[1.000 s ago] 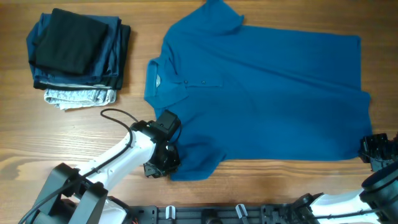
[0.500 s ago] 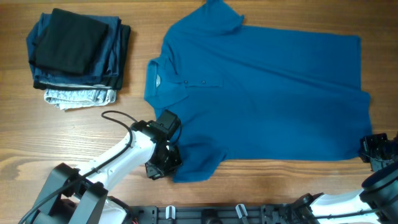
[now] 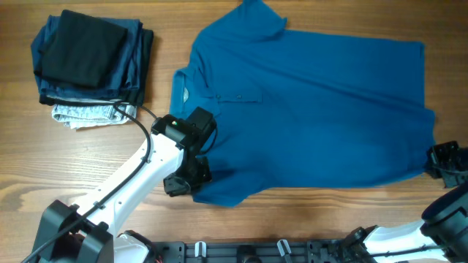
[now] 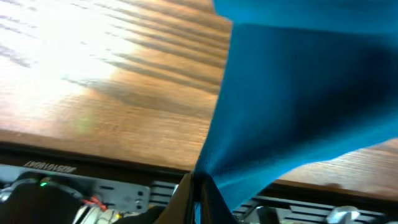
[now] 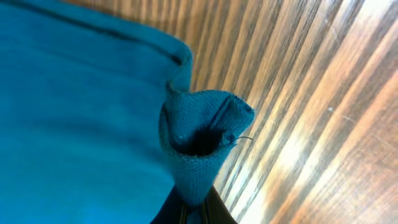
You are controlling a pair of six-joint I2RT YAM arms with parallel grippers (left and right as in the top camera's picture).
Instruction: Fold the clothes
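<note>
Shirt (image 3: 314, 109) lies spread flat right of centre, collar left; left gripper (image 4: 198, 193) is closed on the near sleeve, right gripper (image 5: 193, 205) on the near-right hem corner, so best lift both level and sweep far together, edge taut.

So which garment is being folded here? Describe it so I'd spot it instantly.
On the wooden table, look right of the stack of folded clothes in the far left corner. The blue shirt is the only piece spread out flat, showing its collar and short sleeves.
</note>
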